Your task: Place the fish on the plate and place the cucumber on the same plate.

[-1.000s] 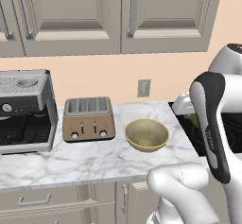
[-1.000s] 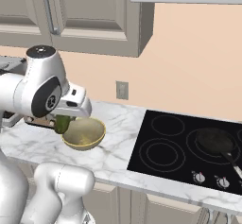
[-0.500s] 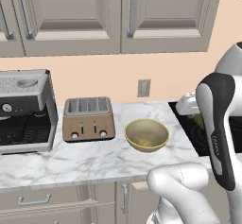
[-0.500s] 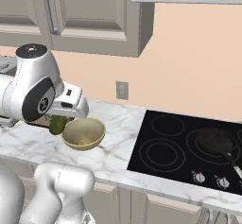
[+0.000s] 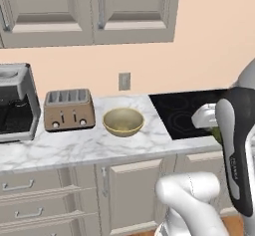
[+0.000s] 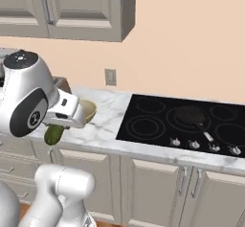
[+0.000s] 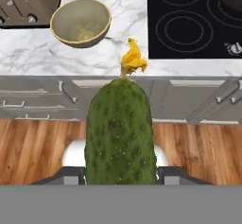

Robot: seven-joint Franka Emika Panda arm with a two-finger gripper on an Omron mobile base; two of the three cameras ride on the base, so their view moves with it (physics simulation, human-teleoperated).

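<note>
- I see the hand point(image 7: 120, 176) clamped on the cucumber point(image 7: 120, 133), its two fingers pressed against the green sides near the base.
- The cucumber hangs in the air in front of the desk point(image 7: 118, 53), over the wooden floor point(image 7: 38, 147) and the cabinet fronts point(image 7: 42, 102).
- On the desk, the tan bowl point(image 7: 80, 22) sits between the toaster point(image 7: 26, 3) on the left and the black cooktop point(image 7: 194, 20) on the right.
- A dark pan point(image 6: 191, 115) rests on the cooktop.
</note>
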